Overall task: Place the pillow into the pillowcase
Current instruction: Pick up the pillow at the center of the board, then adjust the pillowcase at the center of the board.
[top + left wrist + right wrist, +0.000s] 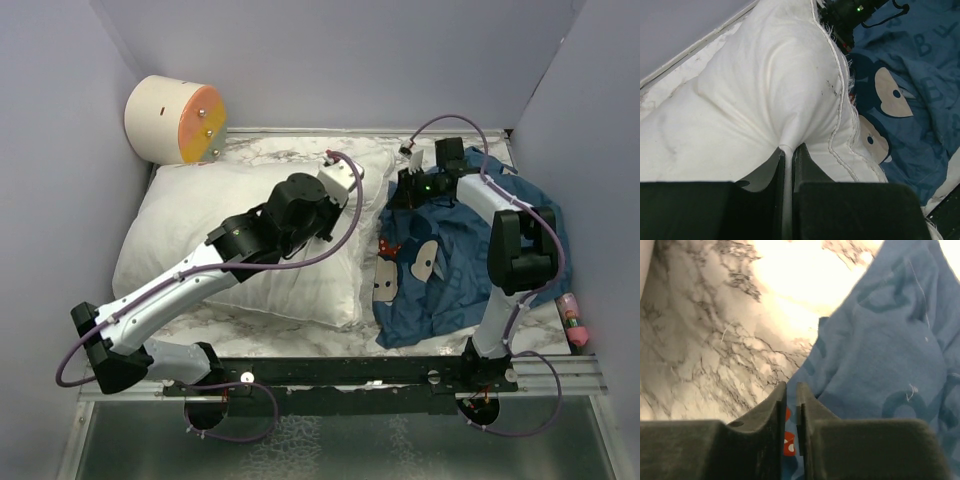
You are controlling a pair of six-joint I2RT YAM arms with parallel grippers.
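Left gripper, bottom centre of its wrist view, is clamped on a pinch of the pillow. Right gripper is closed at the pillowcase edge, centre-right overhead (probably to hold it open).

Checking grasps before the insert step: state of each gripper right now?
Left gripper: closed, pinching a fold of the pillow.
Right gripper: closed at the edge of the pillowcase; looks to be gripping it, not certain.
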